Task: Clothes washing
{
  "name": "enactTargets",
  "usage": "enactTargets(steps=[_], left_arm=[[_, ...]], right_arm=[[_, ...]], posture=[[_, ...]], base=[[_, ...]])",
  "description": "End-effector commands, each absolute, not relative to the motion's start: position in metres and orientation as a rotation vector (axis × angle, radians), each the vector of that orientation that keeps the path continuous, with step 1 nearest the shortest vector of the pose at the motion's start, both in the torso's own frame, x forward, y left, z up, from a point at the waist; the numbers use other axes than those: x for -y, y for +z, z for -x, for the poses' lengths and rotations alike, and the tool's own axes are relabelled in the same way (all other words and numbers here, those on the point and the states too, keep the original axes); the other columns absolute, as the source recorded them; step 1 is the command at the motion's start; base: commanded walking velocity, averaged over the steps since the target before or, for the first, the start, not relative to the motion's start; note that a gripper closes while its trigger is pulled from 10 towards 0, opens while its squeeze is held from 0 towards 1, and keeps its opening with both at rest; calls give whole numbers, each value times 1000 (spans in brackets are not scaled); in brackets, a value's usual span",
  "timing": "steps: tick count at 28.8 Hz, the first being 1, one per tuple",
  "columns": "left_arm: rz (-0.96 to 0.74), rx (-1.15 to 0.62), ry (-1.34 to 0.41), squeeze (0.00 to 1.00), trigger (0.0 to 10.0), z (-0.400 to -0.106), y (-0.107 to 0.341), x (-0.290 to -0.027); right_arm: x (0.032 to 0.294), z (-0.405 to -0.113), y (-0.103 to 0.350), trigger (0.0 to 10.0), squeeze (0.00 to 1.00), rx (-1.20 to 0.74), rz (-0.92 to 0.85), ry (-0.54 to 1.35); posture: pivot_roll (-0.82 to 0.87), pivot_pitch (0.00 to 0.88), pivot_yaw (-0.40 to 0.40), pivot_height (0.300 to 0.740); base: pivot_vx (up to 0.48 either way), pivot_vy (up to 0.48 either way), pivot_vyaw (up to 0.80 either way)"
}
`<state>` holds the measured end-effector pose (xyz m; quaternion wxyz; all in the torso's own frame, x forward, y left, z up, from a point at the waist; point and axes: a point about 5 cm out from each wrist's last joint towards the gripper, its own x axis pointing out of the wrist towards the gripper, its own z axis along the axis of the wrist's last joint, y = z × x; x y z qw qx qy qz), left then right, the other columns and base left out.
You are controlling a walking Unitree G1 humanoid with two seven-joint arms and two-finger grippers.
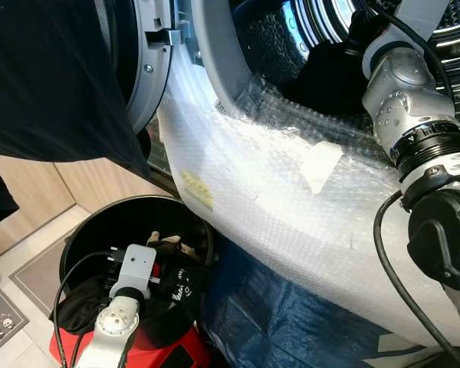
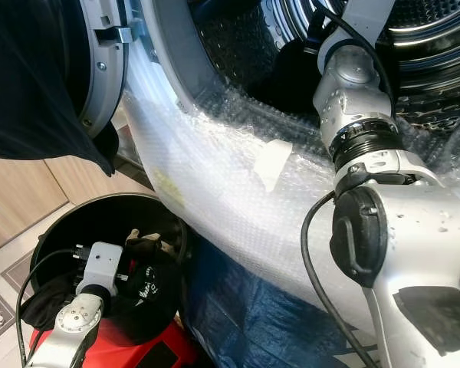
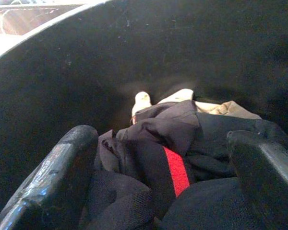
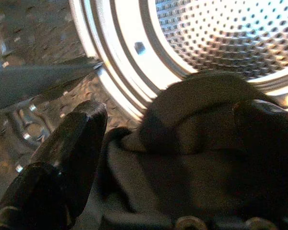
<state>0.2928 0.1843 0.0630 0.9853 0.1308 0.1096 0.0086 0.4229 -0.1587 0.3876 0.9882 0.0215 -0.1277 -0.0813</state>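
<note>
right arm is up at the washing machine, reaching over the bubble wrap (image 1: 291, 192) taped across the front, and the right gripper (image 4: 168, 158) sits inside the drum (image 4: 221, 33) with its fingers spread wide on either side of a dark garment (image 4: 192, 124). that piece lies inside the drum, i'd say. spread like that, the fingers look to me like they aren't gripping the cloth. risk here: if the arm pulls back now, the cloth could ride out with a finger.

down low, the left gripper (image 3: 158, 191) is inside the black bin (image 1: 123, 222), fingers wide apart over a heap of dark clothes (image 3: 182, 153), one with a red stripe (image 3: 176, 170), something pale (image 3: 182, 98) tucked behind. nothing pinched yet. a close here may catch several layers at once, or just a thin fold that slips on the lift.

a dark cloth (image 1: 54, 77) hangs in front of the open door (image 1: 142, 69), near the camera; it could snag an arm coming up.
</note>
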Motion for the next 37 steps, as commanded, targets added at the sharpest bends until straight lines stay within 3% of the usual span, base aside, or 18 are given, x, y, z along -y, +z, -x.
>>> enactTargets(steps=[1,6,12,17,22,30,37], left_arm=[[-282,-256,-33,0,10000,-287,54,-178],[-277,-235,-25,0,10000,-288,59,-175],[-292,-238,-39,0,10000,-286,58,-173],[-299,-246,-79,0,10000,-284,55,-166],[-296,-241,-89,0,10000,-286,55,-161],[-293,-247,-86,0,10000,-283,52,-162],[-291,-236,-62,0,10000,-285,55,-166]], right_arm=[[157,-421,396,10000,0,259,-48,-162],[184,-408,433,10000,0,421,-231,-262],[185,-401,450,10000,0,503,-366,-233],[178,-398,456,10000,0,502,-373,-217],[170,-403,438,10000,0,456,-420,-185],[181,-388,393,10000,0,467,-417,-149],[178,-347,391,10000,0,691,-545,67]], posture=[[94,103,-15,740],[108,93,-8,740],[97,98,-7,740],[69,79,1,740],[68,66,-5,740],[63,49,-16,740],[61,55,-22,740]], base=[[0,0,0],[0,0,0],[0,0,0],[0,0,0],[0,0,0],[0,0,0],[0,0,0]])
